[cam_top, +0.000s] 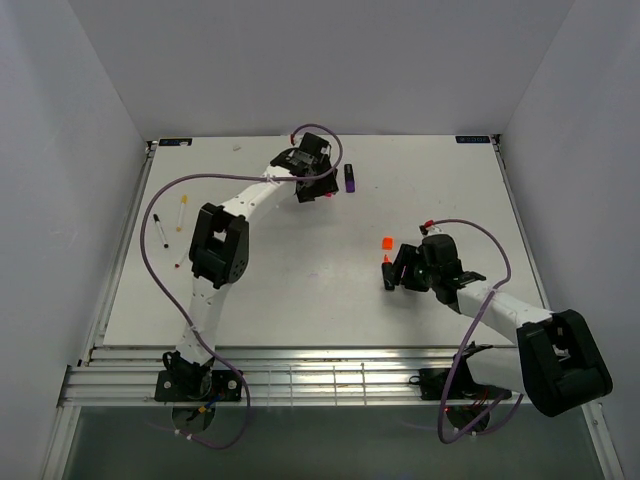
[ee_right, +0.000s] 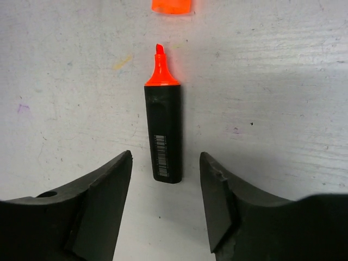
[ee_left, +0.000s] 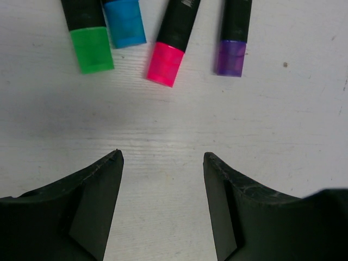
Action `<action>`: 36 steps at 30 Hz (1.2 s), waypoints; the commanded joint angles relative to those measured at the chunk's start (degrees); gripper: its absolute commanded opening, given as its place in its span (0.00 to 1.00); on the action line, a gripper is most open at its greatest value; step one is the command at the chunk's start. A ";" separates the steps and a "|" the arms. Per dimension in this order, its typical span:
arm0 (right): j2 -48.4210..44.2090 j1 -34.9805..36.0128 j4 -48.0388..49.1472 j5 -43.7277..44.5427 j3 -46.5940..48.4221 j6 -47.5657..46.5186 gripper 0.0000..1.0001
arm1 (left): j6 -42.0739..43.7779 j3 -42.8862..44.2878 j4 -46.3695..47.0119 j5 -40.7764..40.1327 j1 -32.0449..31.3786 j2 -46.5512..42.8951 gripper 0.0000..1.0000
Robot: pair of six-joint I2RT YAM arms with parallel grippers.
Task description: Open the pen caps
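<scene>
In the left wrist view, four capped black markers lie side by side just beyond my left gripper [ee_left: 163, 157]. Their caps point toward it: a green cap [ee_left: 92, 50], a blue cap [ee_left: 125, 24], a pink cap [ee_left: 165, 64] and a purple cap [ee_left: 231, 57]. The left gripper is open and holds nothing. An uncapped orange marker [ee_right: 164, 136] lies flat on the table, and its rear end sits between the fingertips of my open right gripper [ee_right: 166, 157] with a gap on each side. The loose orange cap [ee_right: 172, 5] lies just past the marker's tip.
From above, the left gripper [cam_top: 312, 188] is at the back centre and the right gripper [cam_top: 393, 277] is at the right middle. The orange cap [cam_top: 388, 242] lies beside the right gripper. Thin white pens [cam_top: 160, 231] lie near the table's left edge.
</scene>
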 commanded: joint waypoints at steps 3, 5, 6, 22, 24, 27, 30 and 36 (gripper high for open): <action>-4.42 -0.18 -4.51 0.83 4.02 -4.12 0.64 | 4.08 -0.28 0.12 -1.43 3.07 -5.23 0.71; -5.48 -0.18 -7.32 0.04 4.99 -5.44 0.67 | 5.13 -1.07 -0.41 -2.22 3.95 -7.07 0.71; -6.36 -0.10 -8.11 -0.32 5.52 -5.88 0.68 | 5.57 -2.47 -0.67 -2.57 4.39 -7.95 0.71; -10.67 1.66 -10.76 -13.67 5.88 -11.24 0.69 | 21.29 -22.26 -4.01 -2.50 30.85 -27.91 0.59; -9.62 1.66 -9.88 -15.78 6.40 -11.60 0.69 | 22.45 -21.30 -3.92 -2.83 34.45 -26.94 0.59; -9.18 1.75 -8.74 -17.89 6.49 -11.95 0.69 | 22.54 -18.92 -4.19 -2.32 37.61 -23.87 0.57; -9.18 1.75 -8.21 -20.09 6.40 -12.48 0.69 | 24.29 -17.95 -2.26 -1.17 38.15 -20.88 0.54; -11.02 1.75 -8.29 -19.92 5.09 -14.41 0.69 | 28.16 -18.56 -0.07 -6.16 38.06 -16.66 0.51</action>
